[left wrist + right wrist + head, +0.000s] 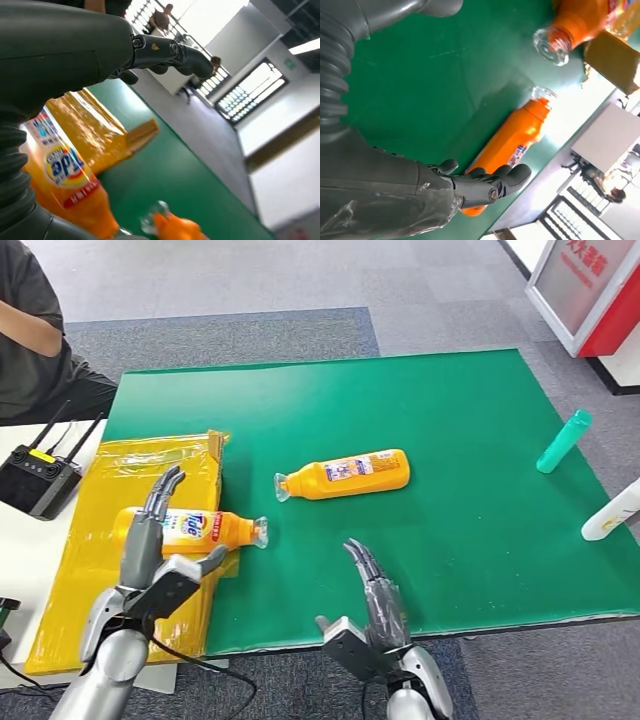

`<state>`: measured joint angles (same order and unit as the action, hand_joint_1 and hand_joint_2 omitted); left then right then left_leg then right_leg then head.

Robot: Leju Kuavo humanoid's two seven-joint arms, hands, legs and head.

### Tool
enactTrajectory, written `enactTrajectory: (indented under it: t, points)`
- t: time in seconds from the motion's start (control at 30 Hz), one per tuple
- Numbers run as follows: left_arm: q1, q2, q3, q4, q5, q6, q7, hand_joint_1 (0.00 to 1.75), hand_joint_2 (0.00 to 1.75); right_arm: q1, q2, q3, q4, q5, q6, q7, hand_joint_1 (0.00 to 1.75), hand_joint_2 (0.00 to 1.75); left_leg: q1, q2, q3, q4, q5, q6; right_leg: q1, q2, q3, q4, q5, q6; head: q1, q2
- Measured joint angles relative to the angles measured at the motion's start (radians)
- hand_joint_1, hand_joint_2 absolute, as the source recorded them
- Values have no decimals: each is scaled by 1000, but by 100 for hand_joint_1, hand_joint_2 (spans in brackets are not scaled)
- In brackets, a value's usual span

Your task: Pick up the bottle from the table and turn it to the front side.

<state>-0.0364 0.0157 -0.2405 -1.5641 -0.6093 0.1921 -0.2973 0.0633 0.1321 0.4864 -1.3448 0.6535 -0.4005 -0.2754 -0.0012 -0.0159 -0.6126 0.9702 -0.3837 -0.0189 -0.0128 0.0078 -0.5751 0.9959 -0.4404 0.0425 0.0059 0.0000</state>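
Two orange bottles lie on their sides, one on the green table mat [468,540]. One orange bottle [343,473] [512,140] rests mid-table, clear cap to the left. A second, a Tide bottle [200,528] [64,175] [584,20], lies half on a yellow package with its label up. My left hand [155,550] is spread around the Tide bottle, fingers [166,52] stretched over it and thumb beside it, not closed on it. My right hand [370,610] [486,182] hovers open near the table's front edge, below the mid-table bottle, holding nothing.
The yellow package [98,570] overlaps the mat's left edge. A teal bottle [564,441] and a white bottle [611,512] stand at the right edge. A black remote [34,480] sits on a white table at left, near a seated person [30,330]. A red-and-white sign [589,285] stands back right.
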Motion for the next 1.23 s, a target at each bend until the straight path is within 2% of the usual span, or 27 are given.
enactTrajectory:
  t: [0.07,0.27,0.43,0.5,0.67,0.8,0.9,1.07,1.23]
  points:
    - [47,-10,21,-30,71,-19,-81,0,175,16,-1,-1,-22,-18,-13,-11,0,175,0,0,0,0,0,0,0,0,0,0,-1,0,0,0]
    - [166,-45,53,-61,181,-78,-210,0,175,71,-15,0,-104,-111,-26,-51,0,175,0,0,0,0,-2,1,0,0,0,0,-2,0,0,0]
    - [234,-86,59,-61,195,-33,-251,0,175,123,-38,0,-169,-202,-21,-94,0,175,0,0,0,0,-3,2,0,0,0,-1,-2,1,0,0]
    - [252,-103,59,-60,259,-57,-267,0,175,141,-47,-2,-193,-238,-15,-113,0,175,0,0,0,0,-3,2,0,0,1,-1,-3,1,0,0]
    - [271,-137,59,-53,359,-104,-278,0,175,168,-66,-5,-233,-278,-6,-139,0,175,0,0,0,0,-3,2,0,0,1,-2,-3,1,0,0]
    - [272,-164,45,-42,313,-38,-278,0,175,190,-77,-15,-261,-324,8,-176,0,175,-1,0,0,0,-3,2,0,0,1,-2,-2,1,0,0]
    - [268,-175,2,-30,381,-16,-286,0,175,214,-88,-30,-291,-368,37,-213,0,175,-1,0,0,0,-3,2,-1,0,1,-2,-2,2,0,0]
    - [265,-175,-34,-3,631,-133,-308,0,175,242,-97,-53,-310,-418,74,-232,0,175,-1,0,0,0,-3,2,-1,0,1,-2,-3,2,0,0]
    - [270,-174,-48,38,671,-161,-320,0,175,259,-100,-58,-310,-429,77,-239,0,175,-1,0,0,0,-3,2,-1,0,1,-2,-3,1,0,0]
